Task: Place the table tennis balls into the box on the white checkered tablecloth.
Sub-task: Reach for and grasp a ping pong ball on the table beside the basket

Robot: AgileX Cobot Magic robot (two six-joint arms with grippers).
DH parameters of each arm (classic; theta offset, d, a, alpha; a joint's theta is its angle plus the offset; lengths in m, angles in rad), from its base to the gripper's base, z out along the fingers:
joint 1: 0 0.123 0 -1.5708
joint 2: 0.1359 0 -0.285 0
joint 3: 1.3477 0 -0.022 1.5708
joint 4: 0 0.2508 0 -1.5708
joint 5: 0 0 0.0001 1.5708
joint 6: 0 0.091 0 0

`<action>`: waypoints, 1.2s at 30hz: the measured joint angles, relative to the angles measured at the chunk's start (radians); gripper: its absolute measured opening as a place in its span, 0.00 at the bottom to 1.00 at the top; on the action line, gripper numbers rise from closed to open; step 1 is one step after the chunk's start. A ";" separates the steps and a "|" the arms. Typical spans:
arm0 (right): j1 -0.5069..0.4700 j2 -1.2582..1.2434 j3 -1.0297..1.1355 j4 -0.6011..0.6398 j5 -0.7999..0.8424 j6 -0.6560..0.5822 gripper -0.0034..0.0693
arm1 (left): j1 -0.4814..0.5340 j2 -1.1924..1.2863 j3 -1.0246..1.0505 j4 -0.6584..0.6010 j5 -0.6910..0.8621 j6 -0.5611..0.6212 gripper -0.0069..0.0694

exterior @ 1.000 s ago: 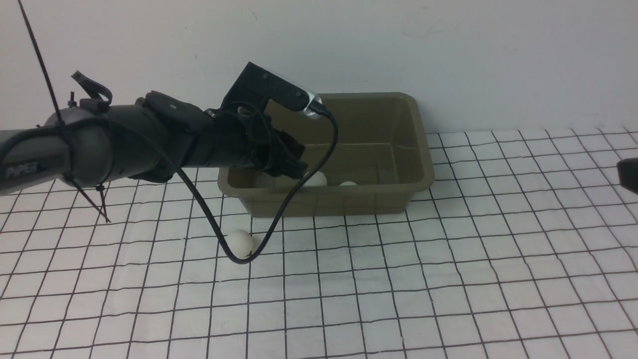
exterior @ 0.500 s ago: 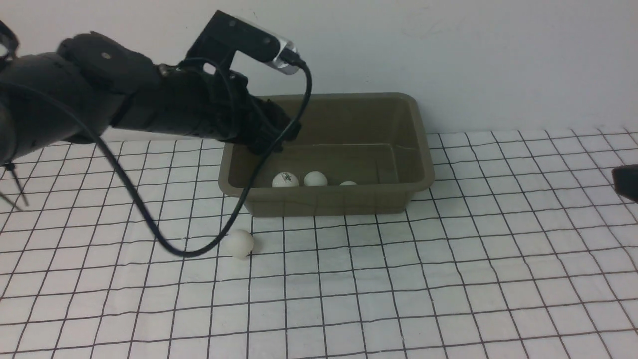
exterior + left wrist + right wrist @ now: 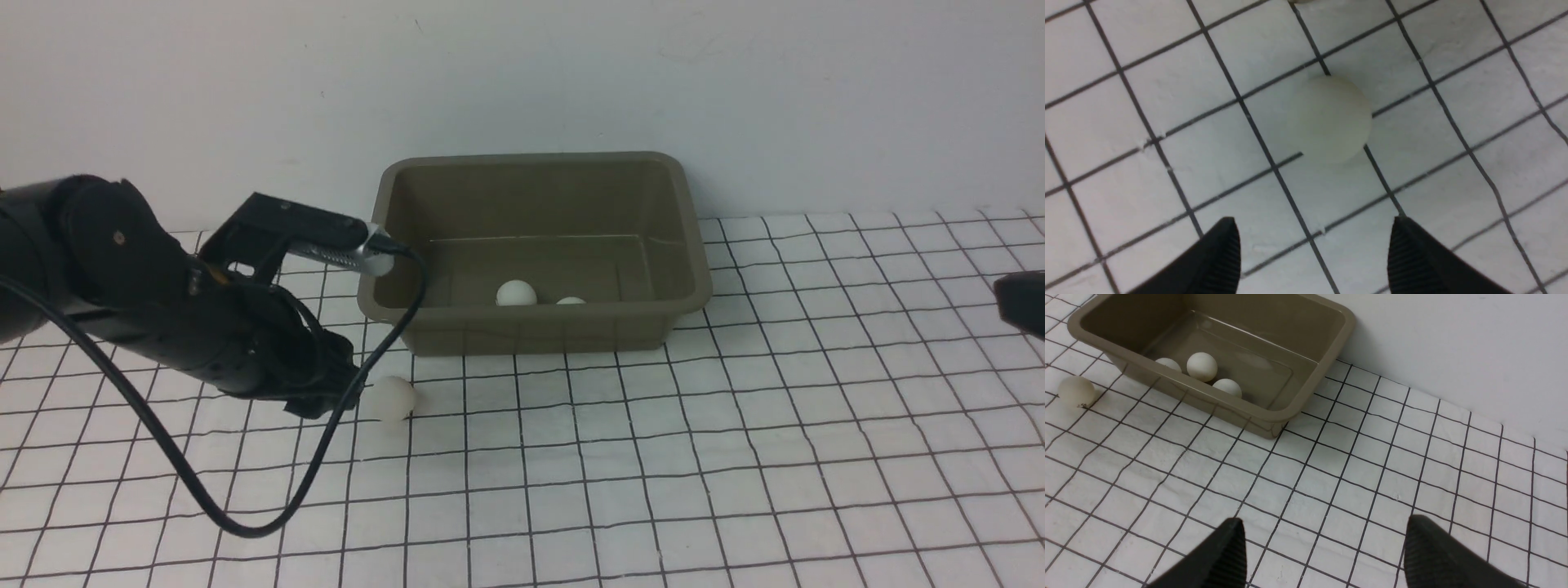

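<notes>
The olive box (image 3: 695, 245) stands on the white checkered tablecloth (image 3: 653, 457) against the back wall. The right wrist view shows three table tennis balls in it (image 3: 1202, 366), (image 3: 1227, 387), (image 3: 1167, 364); the front view shows two of them (image 3: 516, 292), (image 3: 570, 300). One more ball (image 3: 393, 398) (image 3: 1331, 118) (image 3: 1076, 391) lies on the cloth in front of the box's left corner. My left gripper (image 3: 347, 390) (image 3: 1312, 222) is low just left of that ball, open, with the ball ahead of its fingertips and apart from them. My right gripper (image 3: 1323, 522) is open and empty over the cloth on the right.
A white wall runs right behind the box. The left arm's black cable (image 3: 204, 506) loops down onto the cloth in front of the arm. A dark part of the right arm (image 3: 1024, 302) shows at the right edge.
My left gripper opened over the box and let a ball drop in. The arm then swung out of the box, down and left to the cloth beside the loose ball. The right arm stayed put.
</notes>
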 joint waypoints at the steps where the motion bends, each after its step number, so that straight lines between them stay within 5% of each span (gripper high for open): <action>1: 0.000 0.000 0.000 0.000 0.000 -0.001 0.70 | 0.000 0.020 0.000 -0.015 -0.037 0.019 0.66; 9: 0.000 0.000 0.000 0.000 0.000 -0.002 0.70 | 0.000 0.170 0.000 -0.246 -0.185 0.269 0.66; 18: 0.000 0.000 0.000 0.002 0.000 -0.002 0.70 | 0.000 0.251 0.000 -0.818 -0.236 0.845 0.66; 21: 0.000 0.000 0.000 0.002 0.000 -0.002 0.70 | 0.000 0.264 0.000 -0.961 -0.242 0.972 0.55; 30: 0.000 0.000 0.000 0.014 0.008 -0.002 0.70 | 0.000 0.144 0.000 -1.037 0.008 1.051 0.55; 36: 0.000 0.000 0.000 0.022 0.008 -0.002 0.70 | 0.000 0.087 -0.049 -1.276 0.015 1.332 0.55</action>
